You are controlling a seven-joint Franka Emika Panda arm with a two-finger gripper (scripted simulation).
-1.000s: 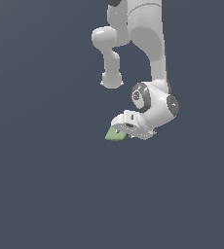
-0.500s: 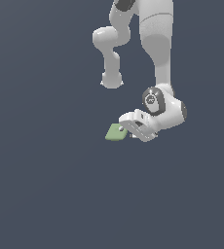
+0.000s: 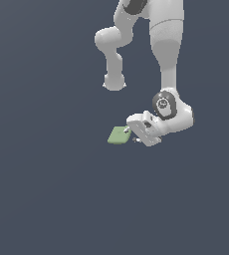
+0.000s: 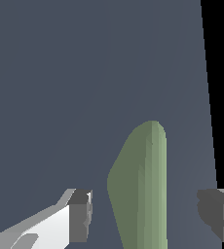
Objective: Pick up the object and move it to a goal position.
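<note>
- My gripper (image 3: 134, 133) sits low in the exterior view, tipped over sideways, with its fingertips pointing toward that view's left.
- The object (image 3: 119, 135), a small pale green flattish piece, lies right at my fingertips, sticking out toward the exterior view's left.
- In the wrist view the object (image 4: 140, 189) stands edge-on between my two fingers (image 4: 80, 216), with clear space on both sides.
- My jaws are spread apart and touch nothing.
- Around it is only a plain dark grey surface (image 3: 47, 189).
</note>
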